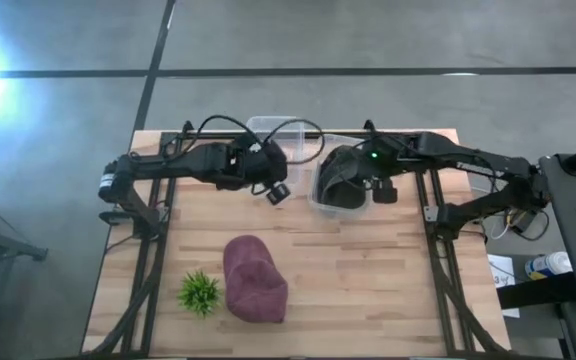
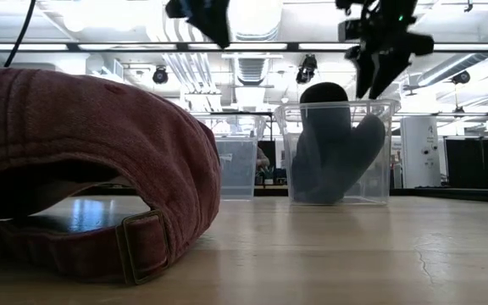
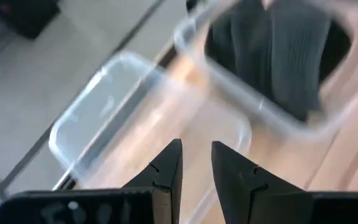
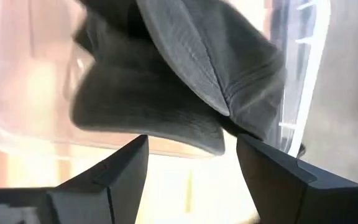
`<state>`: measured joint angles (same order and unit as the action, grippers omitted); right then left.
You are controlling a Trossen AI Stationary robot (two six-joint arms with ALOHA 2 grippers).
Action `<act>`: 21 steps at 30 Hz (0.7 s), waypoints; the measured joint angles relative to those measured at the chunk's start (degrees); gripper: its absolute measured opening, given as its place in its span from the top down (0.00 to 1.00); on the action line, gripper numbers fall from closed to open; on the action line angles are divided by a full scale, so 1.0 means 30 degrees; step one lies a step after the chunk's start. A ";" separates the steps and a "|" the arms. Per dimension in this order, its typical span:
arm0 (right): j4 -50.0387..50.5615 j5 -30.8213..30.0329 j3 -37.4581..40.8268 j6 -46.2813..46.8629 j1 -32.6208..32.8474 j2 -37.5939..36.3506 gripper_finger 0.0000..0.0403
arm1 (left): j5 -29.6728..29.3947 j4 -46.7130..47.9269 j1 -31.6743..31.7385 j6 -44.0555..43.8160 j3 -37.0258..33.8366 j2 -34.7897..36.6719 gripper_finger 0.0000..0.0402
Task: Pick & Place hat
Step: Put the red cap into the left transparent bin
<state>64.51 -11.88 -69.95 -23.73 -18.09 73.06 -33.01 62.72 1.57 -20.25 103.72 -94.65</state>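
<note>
maroon cap (image 2: 83, 169) near, on table (image 2: 354, 254) | dark hat (image 2: 333, 148) in clear bin (image 2: 384, 114) | right end effector (image 2: 378, 72) above

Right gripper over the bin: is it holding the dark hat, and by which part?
Nothing is held. The right gripper is open above the dark hat, which lies in the clear bin.

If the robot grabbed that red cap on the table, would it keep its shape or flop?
The red cap would probably sag some: its cloth crown looks soft and creased. It likely weighs little. The back strap would probably dangle.
</note>
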 joint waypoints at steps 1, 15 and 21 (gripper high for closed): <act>0.0027 0.0043 -0.0025 0.0928 0.0172 -0.0343 0.40 | 0.0326 0.0769 -0.0105 0.0000 0.0000 0.0000 0.80; 0.0965 0.5757 -0.0368 1.4117 0.3238 -0.2634 0.42 | 1.1538 0.4613 -0.2307 -0.2078 -0.4976 0.0291 0.80; 0.0936 0.5478 -0.0061 1.7974 0.6131 -0.2118 0.41 | 1.3045 0.3023 -0.3844 -0.2633 -0.9531 0.0284 0.80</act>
<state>67.32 4.55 -70.13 30.19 0.30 66.71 6.12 71.79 -9.96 -28.15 75.13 -93.80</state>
